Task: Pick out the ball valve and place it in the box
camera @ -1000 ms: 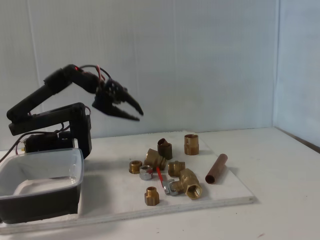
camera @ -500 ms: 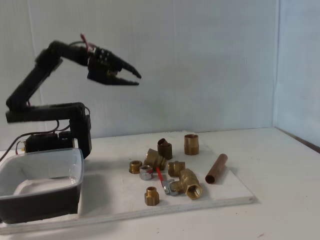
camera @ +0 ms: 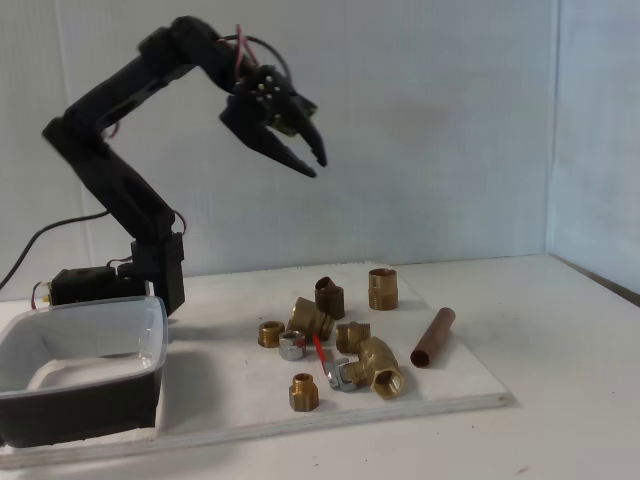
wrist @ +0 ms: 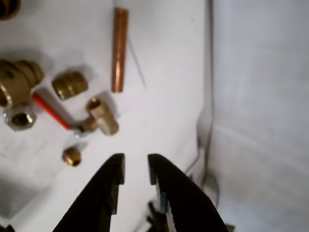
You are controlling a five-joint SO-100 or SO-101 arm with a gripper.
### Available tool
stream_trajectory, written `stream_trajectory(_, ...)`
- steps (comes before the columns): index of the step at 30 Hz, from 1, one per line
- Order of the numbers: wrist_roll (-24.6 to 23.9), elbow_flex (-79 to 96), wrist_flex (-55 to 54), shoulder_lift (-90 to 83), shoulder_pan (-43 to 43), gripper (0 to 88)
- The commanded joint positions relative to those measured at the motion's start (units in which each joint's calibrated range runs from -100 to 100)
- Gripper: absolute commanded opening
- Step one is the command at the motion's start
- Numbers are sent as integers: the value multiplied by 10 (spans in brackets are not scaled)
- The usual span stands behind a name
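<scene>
Gripper: the black two-finger gripper [camera: 308, 152] hangs high in the air, jaws a narrow gap apart, holding nothing.
Valve: the brass ball valve with thin red lever handle [camera: 366, 368] lies on the white board [camera: 455, 395] well below the fingertips, slightly to their right in the fixed view; ahead and left of them in the wrist view [wrist: 99, 119].
Long axis: the red lever runs diagonally up-left from the valve body, clear of the jaw line in the wrist view.
Neighbours: a copper tube [wrist: 119, 47] lies beyond the valve; a small silver nut [wrist: 20, 117] sits off the lever's far end.
Box: the translucent plastic tub with dark lower part [camera: 150, 345] sits far below, to the left of the gripper.
</scene>
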Motion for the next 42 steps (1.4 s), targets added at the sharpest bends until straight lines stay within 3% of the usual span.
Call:
stream_trajectory(1, 2, -84, 4, 78, 28, 42)
stream_trajectory(27, 23, -472, 6, 551, 122, 41)
stream_trajectory(31, 74, -533, 38, 602, 119, 41)
stream_trajectory(42, 309, -598, 217, 652, 91, 39)
